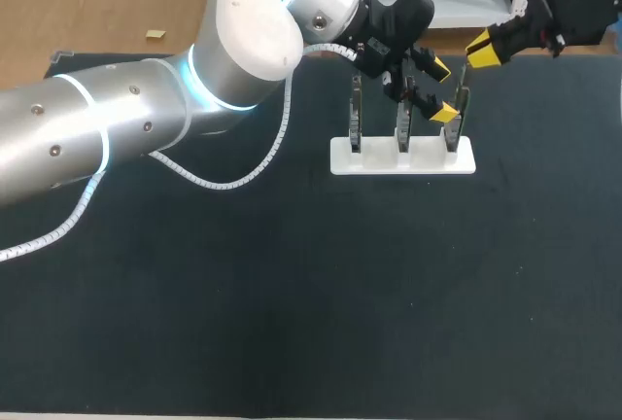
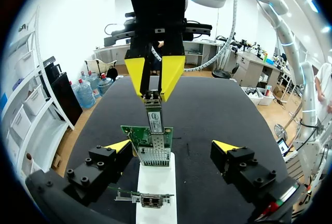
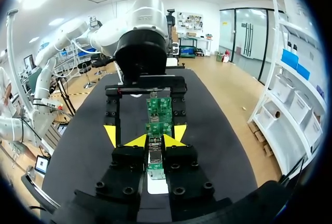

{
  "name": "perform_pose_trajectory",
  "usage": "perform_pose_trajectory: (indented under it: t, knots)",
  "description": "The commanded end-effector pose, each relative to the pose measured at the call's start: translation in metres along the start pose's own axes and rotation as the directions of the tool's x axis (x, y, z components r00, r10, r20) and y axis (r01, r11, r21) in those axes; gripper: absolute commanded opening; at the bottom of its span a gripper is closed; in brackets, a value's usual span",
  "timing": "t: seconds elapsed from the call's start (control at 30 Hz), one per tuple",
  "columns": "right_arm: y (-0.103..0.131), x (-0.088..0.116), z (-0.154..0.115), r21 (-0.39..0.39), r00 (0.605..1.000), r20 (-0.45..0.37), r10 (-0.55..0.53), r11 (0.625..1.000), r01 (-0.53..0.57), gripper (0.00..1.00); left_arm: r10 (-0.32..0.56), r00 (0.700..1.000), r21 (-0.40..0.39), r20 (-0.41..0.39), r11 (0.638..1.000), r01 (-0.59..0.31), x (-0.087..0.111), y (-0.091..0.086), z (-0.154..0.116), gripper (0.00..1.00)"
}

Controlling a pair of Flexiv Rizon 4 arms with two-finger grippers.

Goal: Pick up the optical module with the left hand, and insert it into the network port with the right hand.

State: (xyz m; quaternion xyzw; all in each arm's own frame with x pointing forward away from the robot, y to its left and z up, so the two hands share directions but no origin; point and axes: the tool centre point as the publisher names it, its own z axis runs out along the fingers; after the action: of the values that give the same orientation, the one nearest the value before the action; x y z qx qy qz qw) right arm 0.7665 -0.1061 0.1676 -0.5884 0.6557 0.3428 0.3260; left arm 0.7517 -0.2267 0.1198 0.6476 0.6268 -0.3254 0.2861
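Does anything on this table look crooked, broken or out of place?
Nothing stands out. The three green cards stand upright in the white stand. The right pincer holds the optical module lined up with one card's port, and the left pincer sits open on either side of that card.

No text, number or sign can be read in any of the views. A white label (image 2: pixel 154 122) is seen on the optical module (image 2: pixel 153 109) in the left wrist view, but its dark print is too small to be made out. Fine markings are carried by the green network card (image 2: pixel 147 138) below it, and by the same kind of card (image 3: pixel 158 107) in the right wrist view; none of them is legible.
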Motion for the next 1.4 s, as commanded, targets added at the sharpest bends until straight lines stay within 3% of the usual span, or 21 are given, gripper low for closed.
perform_pose_trajectory:
  t: [0.03, 0.1, 0.13, 0.17, 0.5, 0.67, 0.83, 0.87, 1.4]
  knots:
    - [0.0, 0.001, 0.002, 0.002, 1.0, 0.001, 0.003, 1.0, -0.003, 0.0, -0.002, 1.0, 0.004, -0.006, 1.0, 0.002, -0.001, 0.002, 0.0, 1.0]
    - [0.0, 0.0, 0.002, 0.022, 1.0, 0.003, 0.019, 1.0, -0.019, 0.0, -0.002, 1.0, 0.004, -0.006, 1.0, 0.002, -0.001, 0.002, 0.0, 1.0]
    - [-0.001, 0.0, 0.001, 0.018, 1.0, 0.005, 0.022, 1.0, -0.022, 0.38, -0.002, 1.0, 0.004, -0.006, 1.0, 0.002, -0.001, 0.002, 0.0, 1.0]
    - [-0.002, -0.001, 0.0, 0.022, 1.0, 0.007, 0.02, 1.0, -0.02, 1.0, -0.002, 1.0, 0.004, -0.006, 1.0, 0.002, -0.001, 0.002, 0.0, 1.0]
    - [-0.004, -0.004, -0.023, 0.015, 0.996, 0.067, 0.065, 0.998, -0.066, 1.0, -0.002, 1.0, 0.004, -0.006, 1.0, 0.002, -0.001, 0.002, 0.0, 1.0]
    - [-0.003, -0.006, -0.049, -0.073, 0.984, 0.164, 0.076, 0.995, -0.064, 1.0, -0.002, 1.0, 0.004, -0.006, 1.0, 0.002, -0.001, 0.002, 0.0, 1.0]
    - [-0.005, -0.005, -0.059, -0.02, 0.991, 0.127, 0.047, 0.999, -0.045, 1.0, -0.002, 1.0, 0.004, -0.006, 1.0, 0.002, -0.001, 0.002, 0.0, 1.0]
    - [-0.006, -0.005, -0.06, 0.0, 0.992, 0.118, 0.041, 0.999, -0.042, 0.0, -0.002, 1.0, 0.004, -0.006, 1.0, 0.002, -0.001, 0.002, 0.0, 1.0]
    - [-0.006, -0.015, -0.04, -0.008, 0.99, 0.143, -0.001, 1.0, 0.003, 0.0, -0.002, 1.0, 0.004, -0.006, 1.0, 0.002, -0.001, 0.002, 0.0, 1.0]
